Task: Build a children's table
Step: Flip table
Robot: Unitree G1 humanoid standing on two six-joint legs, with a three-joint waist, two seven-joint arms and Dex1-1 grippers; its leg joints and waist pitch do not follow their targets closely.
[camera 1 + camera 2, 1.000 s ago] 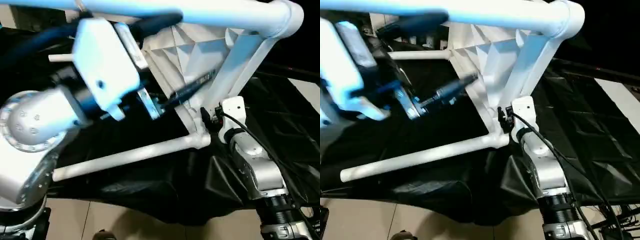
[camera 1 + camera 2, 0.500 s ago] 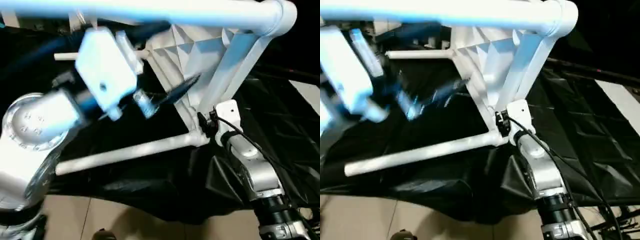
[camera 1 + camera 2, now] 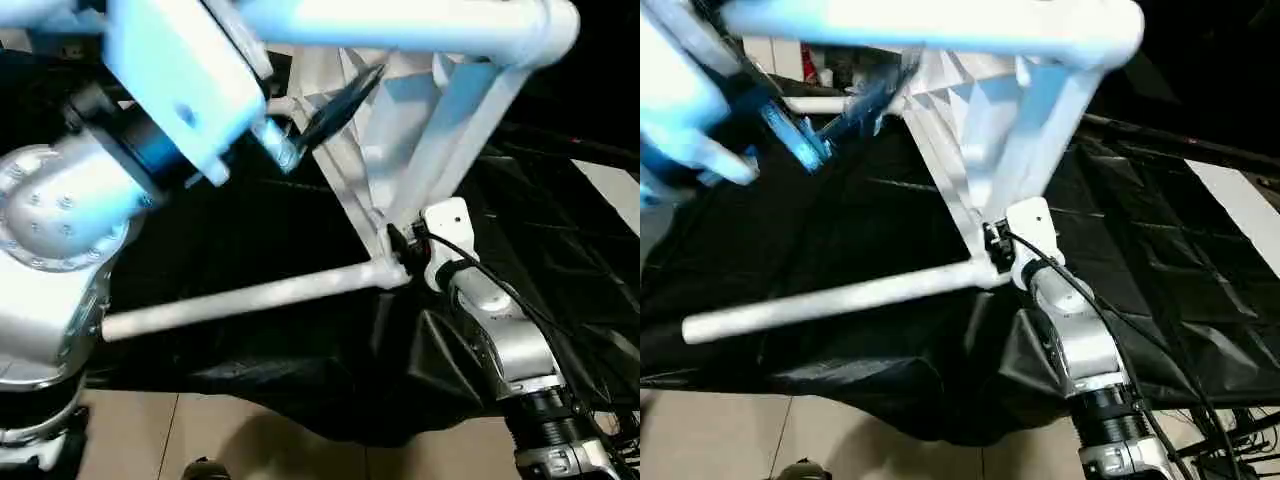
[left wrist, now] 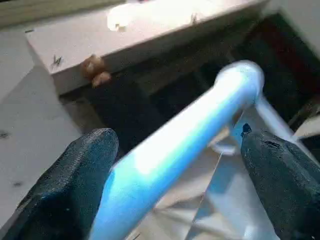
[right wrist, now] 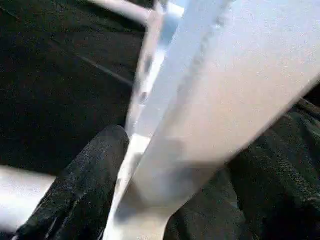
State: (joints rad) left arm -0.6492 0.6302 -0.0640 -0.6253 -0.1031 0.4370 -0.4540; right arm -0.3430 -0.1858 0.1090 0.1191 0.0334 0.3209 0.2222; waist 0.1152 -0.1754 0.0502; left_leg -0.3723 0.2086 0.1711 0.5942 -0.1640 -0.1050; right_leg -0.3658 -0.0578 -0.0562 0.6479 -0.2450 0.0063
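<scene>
The children's table [image 3: 970,120] lies tipped on its side on a black sheet [image 3: 1160,270], its ribbed underside facing the robot and its top standing nearly on edge, running from upper left toward the lower corner near the middle of the head views. Several legs are fitted: one long leg [image 3: 250,297] reaches from that lower corner out toward the robot's left, nearly level above the sheet; another leg [image 3: 400,22] crosses the top of the head views, close to the camera, and ends in a rounded corner socket at upper right; a third leg [image 3: 820,103] points left farther back. The right gripper [image 3: 405,240] sits at the lower corner, and in the right wrist view its black fingers [image 5: 85,185] stand on either side of the white plastic at the base of a leg, closed around it. The left gripper [image 4: 175,165] is raised at upper left, jaws wide apart, and in the left wrist view the upper leg passes between its fingers with a gap only on the right side. The left arm's wrist block [image 3: 180,70] and silver forearm [image 3: 50,260] crowd the left side and hide part of the underside. The sheet's near edge drops to a pale tiled floor [image 3: 250,440]. To the right the sheet is open and bare of other things, with a light strip [image 3: 1250,205] beyond.
</scene>
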